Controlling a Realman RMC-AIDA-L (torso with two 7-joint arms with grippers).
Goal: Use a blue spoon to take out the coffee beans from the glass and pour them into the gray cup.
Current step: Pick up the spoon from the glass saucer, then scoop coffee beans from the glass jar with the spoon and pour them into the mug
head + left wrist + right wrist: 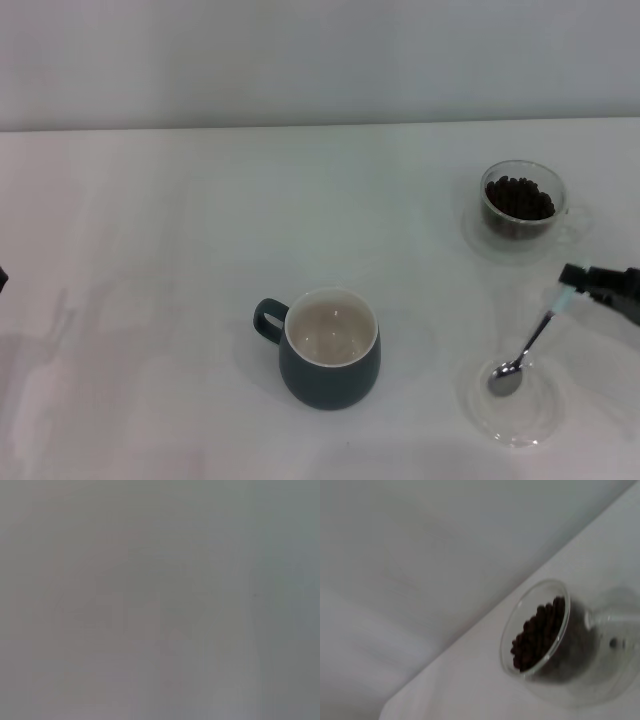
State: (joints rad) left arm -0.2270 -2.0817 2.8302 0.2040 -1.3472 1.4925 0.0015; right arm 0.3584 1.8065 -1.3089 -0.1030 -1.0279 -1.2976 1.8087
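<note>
White bench [180, 220] carries all the objects; pale wall behind.

Right tool [578, 281]: dark, enters from the right edge of the head view, low over the bench. It is closed on the pale light-blue handle of the small teaspoon [527, 350], gripping it at the handle's upper end. The spoon slants down and toward the robot's left; its shiny metal bowl rests in a flat shallow clear round dish [525, 425] at the near right of the bench. No beans visible in the spoon bowl.

Small clear round-bodied glass cup [524, 200]: upright at the far right of the bench, beyond the right tool and apart from it. It holds a heap of small dark brown coffee beans [519, 197], filling it to just under the rim. Its thin clear side handle points toward the right edge. The right wrist view shows the same glass cup [555, 640] close up with the beans [540, 632] heaped inside, handle visible on one side.

Rounded dark slate-gray mug [330, 350]: upright near the bench centre, cream-white inside, loop handle pointing to the robot's left. Interior looks bare of beans. Well apart from both dish and glass.

Left tool: only a dark sliver of the left arm at the left edge of the head view; the tool itself out of sight. Left wrist view gives a featureless grey surface only.
</note>
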